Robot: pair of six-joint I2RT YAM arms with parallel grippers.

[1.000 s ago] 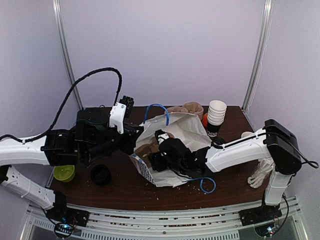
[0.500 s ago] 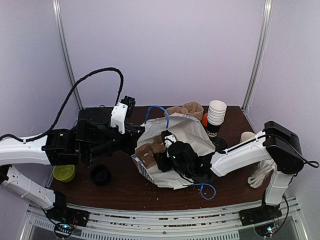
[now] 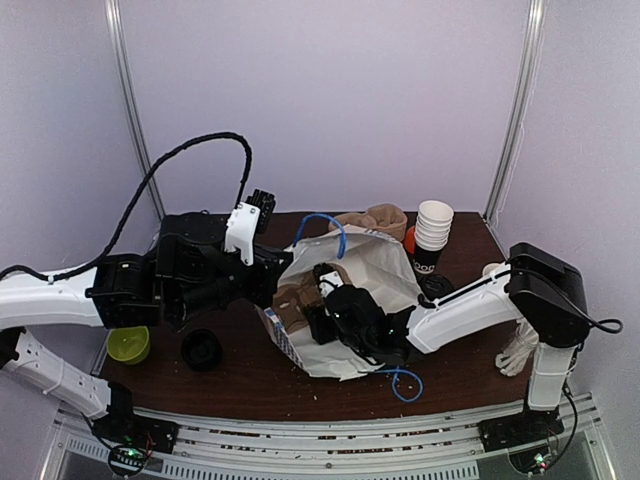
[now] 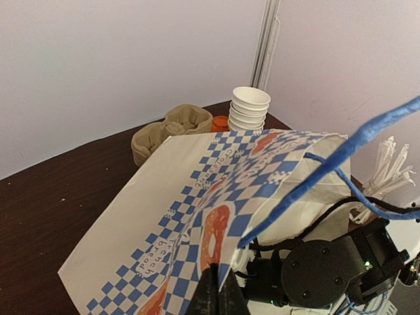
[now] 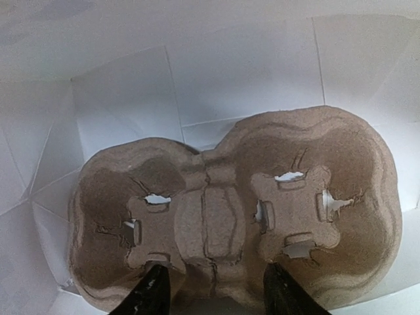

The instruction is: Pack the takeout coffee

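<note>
A white paper bag point(image 3: 370, 255) with blue checks point(image 4: 164, 197) lies on its side, mouth toward the front right. My left gripper point(image 3: 277, 268) is shut on the bag's rim point(image 4: 218, 285) and holds the mouth up. A brown cardboard cup carrier point(image 5: 230, 197) lies inside the bag point(image 3: 295, 300). Reaching in from the right, my right gripper point(image 3: 320, 300) is open, with its two black fingertips point(image 5: 157, 275) astride the middle of the carrier's near edge point(image 5: 215, 269). The takeout coffee is hidden or out of view.
A tall stack of lidless cups point(image 3: 433, 232) and another brown carrier point(image 3: 375, 217) stand at the back. A cream mug point(image 3: 493, 270) and white straws point(image 3: 518, 350) lie right. A black round thing point(image 3: 201, 350) and a green dish point(image 3: 128, 345) sit front left.
My right arm has pushed further into the bag, to the left, and its jaws have narrowed. The bag's lower blue handle shifted left. The left gripper keeps its hold.
</note>
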